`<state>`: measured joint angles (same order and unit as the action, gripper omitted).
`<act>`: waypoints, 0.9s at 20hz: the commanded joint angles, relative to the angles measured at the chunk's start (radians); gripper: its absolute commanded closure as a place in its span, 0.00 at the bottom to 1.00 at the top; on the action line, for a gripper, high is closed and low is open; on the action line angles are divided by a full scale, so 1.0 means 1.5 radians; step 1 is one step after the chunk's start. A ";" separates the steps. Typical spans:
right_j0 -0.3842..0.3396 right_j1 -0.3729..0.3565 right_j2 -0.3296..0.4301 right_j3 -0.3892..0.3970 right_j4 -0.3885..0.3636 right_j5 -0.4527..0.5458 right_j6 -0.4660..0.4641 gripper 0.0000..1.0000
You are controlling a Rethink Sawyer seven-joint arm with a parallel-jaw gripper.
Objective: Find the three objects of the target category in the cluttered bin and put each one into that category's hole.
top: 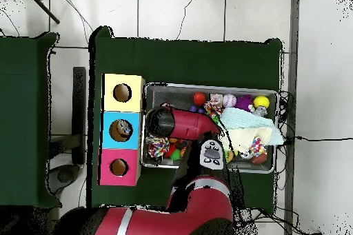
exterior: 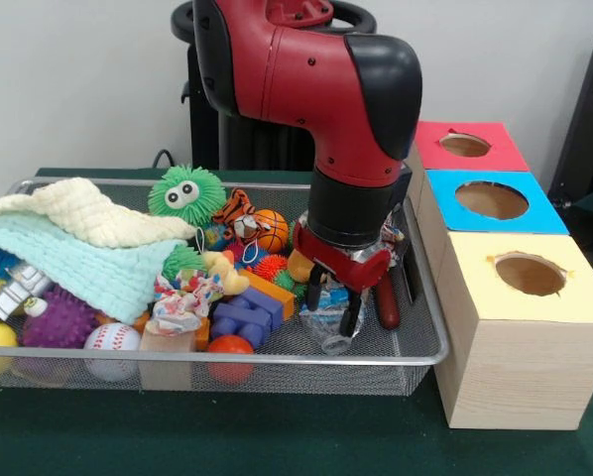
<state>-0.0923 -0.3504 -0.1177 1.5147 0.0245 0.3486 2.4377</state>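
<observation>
My gripper [exterior: 334, 300] hangs low in the right part of the wire mesh bin [exterior: 277, 355]. It is open, with one black finger [exterior: 313, 291] on each side of a crumpled clear plastic bottle with a blue label. A red-handled tool [exterior: 387, 302] lies just right of the gripper. Three boxes with round holes stand beside the bin: yellow top [exterior: 530, 273], blue top [exterior: 492, 200], red top [exterior: 465, 145]. In the overhead view the red arm [top: 180, 123] covers the gripper and the bin's left end.
The bin holds a teal cloth [exterior: 68, 263], a cream cloth [exterior: 93, 213], a green fuzzy ball with eyes [exterior: 185, 193], a basketball [exterior: 270, 229], a baseball [exterior: 112, 342], a red ball [exterior: 229, 349], a purple spiky ball [exterior: 60, 319] and a blue block [exterior: 242, 317].
</observation>
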 commanded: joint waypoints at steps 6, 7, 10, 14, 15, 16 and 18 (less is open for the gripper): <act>-0.100 -0.037 0.229 0.057 -0.185 -0.023 -0.180 0.00; -0.110 -0.039 0.246 0.058 -0.200 -0.019 -0.190 0.00; -0.185 -0.050 0.353 0.077 -0.248 0.034 -0.288 0.00; -0.225 -0.075 0.396 0.087 -0.283 0.093 -0.322 0.00; -0.228 -0.079 0.397 0.088 -0.290 0.099 -0.317 0.00; -0.230 -0.083 0.393 0.090 -0.301 0.099 -0.309 0.00; -0.238 -0.083 0.402 0.092 -0.311 0.103 -0.309 0.00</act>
<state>-0.4086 -0.4429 0.3202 1.5902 -0.3499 0.3686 2.3030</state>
